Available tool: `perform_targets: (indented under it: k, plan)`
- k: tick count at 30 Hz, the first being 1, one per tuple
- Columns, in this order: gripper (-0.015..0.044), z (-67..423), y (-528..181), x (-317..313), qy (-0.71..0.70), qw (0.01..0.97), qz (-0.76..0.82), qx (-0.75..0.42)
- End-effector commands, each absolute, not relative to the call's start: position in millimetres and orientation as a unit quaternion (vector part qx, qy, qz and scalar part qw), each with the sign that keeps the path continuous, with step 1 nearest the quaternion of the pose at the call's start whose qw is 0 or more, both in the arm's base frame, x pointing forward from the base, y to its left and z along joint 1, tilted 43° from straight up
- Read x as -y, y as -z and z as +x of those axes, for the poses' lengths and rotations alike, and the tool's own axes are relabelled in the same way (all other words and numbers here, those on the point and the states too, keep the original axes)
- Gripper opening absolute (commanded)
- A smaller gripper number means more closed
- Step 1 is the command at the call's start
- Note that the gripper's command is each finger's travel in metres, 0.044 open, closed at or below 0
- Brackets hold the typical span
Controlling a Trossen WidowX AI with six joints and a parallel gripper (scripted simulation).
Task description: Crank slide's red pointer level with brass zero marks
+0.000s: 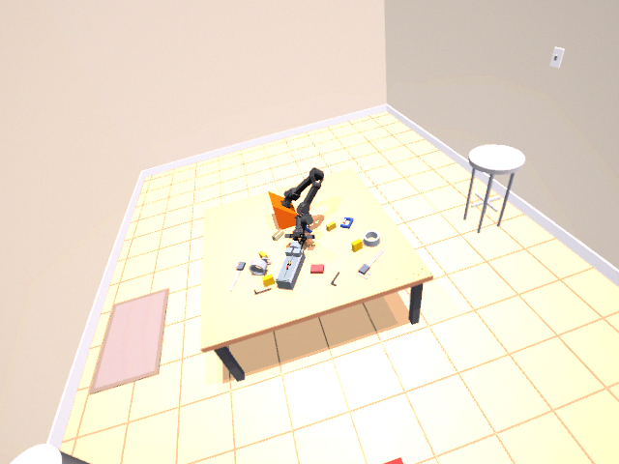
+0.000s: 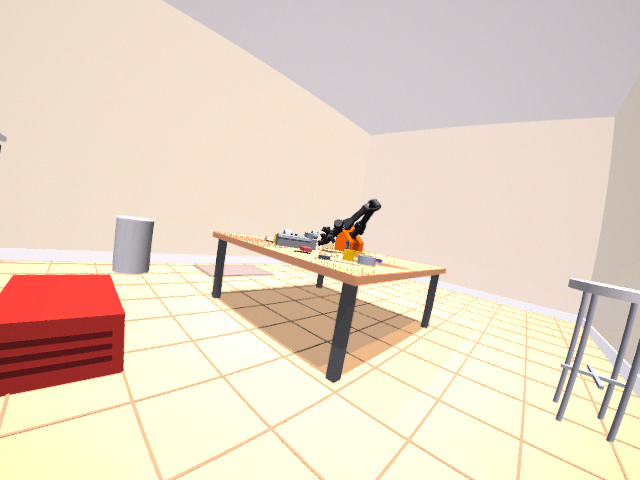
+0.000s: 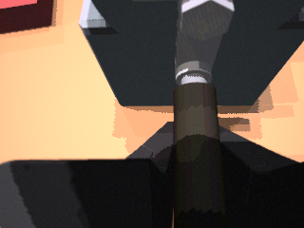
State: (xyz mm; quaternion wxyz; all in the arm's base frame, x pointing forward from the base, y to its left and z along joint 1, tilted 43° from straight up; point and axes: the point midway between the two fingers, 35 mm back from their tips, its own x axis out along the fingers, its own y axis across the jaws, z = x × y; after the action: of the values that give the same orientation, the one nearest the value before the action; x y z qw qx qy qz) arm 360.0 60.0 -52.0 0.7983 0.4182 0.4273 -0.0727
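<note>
Near the middle of the top view, a pale wooden table with dark legs (image 1: 349,300) carried a black jointed robot arm (image 1: 306,197) that reached down toward the lower left of the frame. Its black parallel-jaw gripper (image 1: 298,235) was clenched on the dark cylindrical crank handle (image 3: 197,157). Across the wrist view that handle ran as a smooth, dull brown-black rod from the bottom edge up to a bright metal collar (image 3: 193,76), above which a faceted grey crank arm (image 3: 201,28) continued to the top edge. Behind it sat the flat dark face of the grey box-shaped slide machine (image 1: 290,270), which lay just below the gripper in the top view as a long block pointing toward the lower left. A tiny red pointer (image 1: 287,261) showed on its upper surface; the brass marks were too small to make out. An orange wedge-shaped block (image 1: 280,210) stood beside the arm's base. Small yellow cubes (image 1: 357,245), a flat red block (image 1: 316,268) and a grey tape ring (image 1: 371,238) lay scattered around.
</note>
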Motion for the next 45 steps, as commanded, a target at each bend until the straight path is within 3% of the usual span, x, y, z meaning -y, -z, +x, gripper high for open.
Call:
perform_targets:
  k: [1, 45]
  plan:
    - [0.0, 355.4, 57.6, -54.4, 0.085, 0.796, 0.416, -0.432]
    - [0.0, 353.3, 58.7, -50.6, 0.085, 0.796, 0.416, -0.432]
